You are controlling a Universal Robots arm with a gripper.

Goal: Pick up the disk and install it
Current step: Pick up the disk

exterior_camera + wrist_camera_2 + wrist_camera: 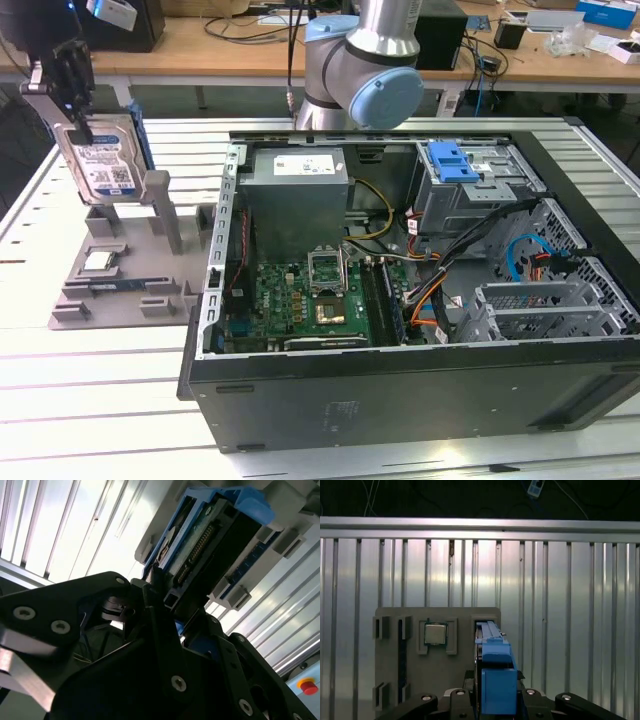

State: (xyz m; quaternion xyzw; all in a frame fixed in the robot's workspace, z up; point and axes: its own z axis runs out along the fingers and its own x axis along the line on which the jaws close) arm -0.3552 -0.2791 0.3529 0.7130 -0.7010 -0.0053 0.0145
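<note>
Fingers (157, 625) of the gripper (80, 128) are clamped on the disk (100, 160), held upright at the slot of the grey holder (140, 262), well apart from the open computer case (400, 400); a straight, untilted lift is judged safest for the blue bracket (495, 680).

Slatted metal table (100, 400) | grey parts holder (140, 265) | open computer case (400, 400)

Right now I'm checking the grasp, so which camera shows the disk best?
The exterior view: the disk stands upright with its labelled face showing, the gripper clamped at its top edge. The first wrist view shows its blue bracket edge-on; the second wrist view shows its connector end.
</note>
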